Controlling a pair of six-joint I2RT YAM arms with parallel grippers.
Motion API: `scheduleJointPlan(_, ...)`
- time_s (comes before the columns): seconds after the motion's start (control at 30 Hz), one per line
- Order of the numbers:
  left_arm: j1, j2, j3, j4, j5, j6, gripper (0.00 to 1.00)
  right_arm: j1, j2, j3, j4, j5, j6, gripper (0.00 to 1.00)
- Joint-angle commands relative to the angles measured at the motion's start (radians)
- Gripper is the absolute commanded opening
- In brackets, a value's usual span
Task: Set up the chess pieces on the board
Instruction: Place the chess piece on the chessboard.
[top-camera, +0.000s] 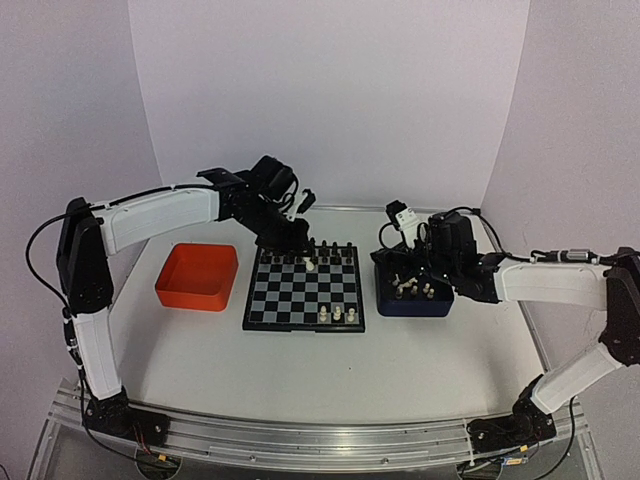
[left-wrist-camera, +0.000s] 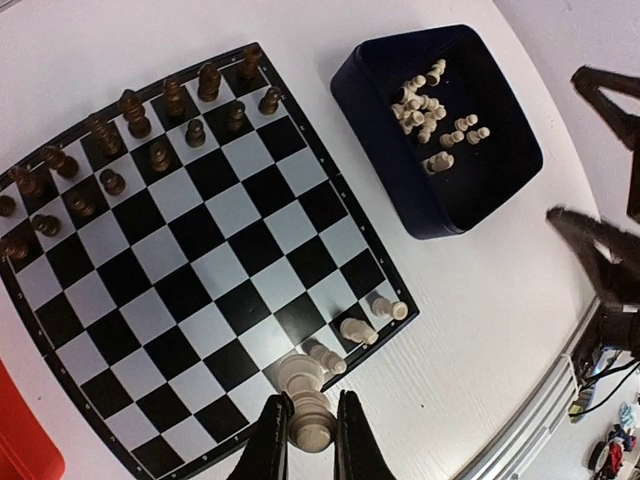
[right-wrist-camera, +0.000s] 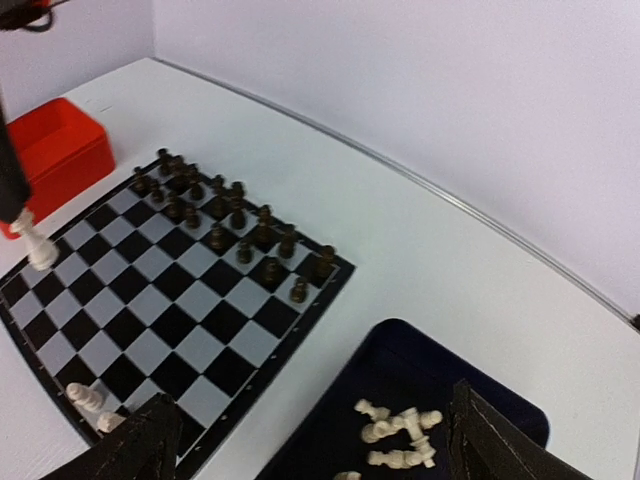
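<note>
We are watching the left hand (left-wrist-camera: 311, 412) pinching a cream chessman (top-camera: 311, 265) above the board (top-camera: 290, 300), which is lying on the bench (top-camera: 300, 385). Three cream pieces (top-camera: 338, 315) are standing along its near row. The right hand (right-wrist-camera: 315, 400) is hovering with fingers spread wide over the dark blue tray (top-camera: 440, 305), where more cream chessmen (top-camera: 410, 290) are lying.

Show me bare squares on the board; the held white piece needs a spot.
Free: middle rows of the board, and its near row left of the three white pieces. Crowded: the two far rows, lined with black pieces.
</note>
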Motion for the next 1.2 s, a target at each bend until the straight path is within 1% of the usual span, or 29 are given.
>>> scheduleJointPlan(0.0,-0.060,-0.058,-0.057,-0.056,-0.173,0.020,0.00,-0.002,-0.034,0.006,0.019,0.232,0.055,0.89)
scheduleJointPlan(0.03,-0.077,-0.062,-0.073,-0.044,-0.196,0.027,0.00,-0.002,-0.032,0.007,0.019,0.239,0.059,0.89)
scheduleJointPlan(0.17,-0.110,-0.069,-0.117,-0.010,-0.159,0.030,0.00,-0.002,-0.037,0.006,0.011,0.227,0.081,0.90)
scheduleJointPlan(0.23,-0.116,-0.075,-0.136,-0.001,-0.168,0.015,0.00,-0.002,-0.044,0.002,0.007,0.225,0.087,0.90)
scheduleJointPlan(0.3,-0.132,-0.083,-0.174,0.042,-0.200,0.014,0.00,-0.002,-0.050,-0.005,0.007,0.227,0.088,0.90)
scheduleJointPlan(0.4,-0.165,-0.084,-0.215,0.108,-0.207,0.044,0.00,-0.002,-0.056,-0.008,0.002,0.227,0.091,0.90)
scheduleJointPlan(0.57,-0.175,-0.058,-0.219,0.127,-0.219,0.053,0.00,-0.002,-0.063,-0.012,-0.006,0.225,0.095,0.90)
scheduleJointPlan(0.7,-0.176,-0.046,-0.231,0.188,-0.218,0.061,0.00,-0.003,-0.077,-0.018,-0.011,0.224,0.093,0.90)
scheduleJointPlan(0.93,-0.175,0.012,-0.210,0.158,-0.225,0.062,0.00,-0.002,-0.105,-0.030,-0.021,0.228,0.087,0.90)
scheduleJointPlan(1.17,-0.175,0.041,-0.211,0.173,-0.218,0.063,0.00,-0.003,-0.102,-0.021,-0.031,0.234,0.068,0.90)
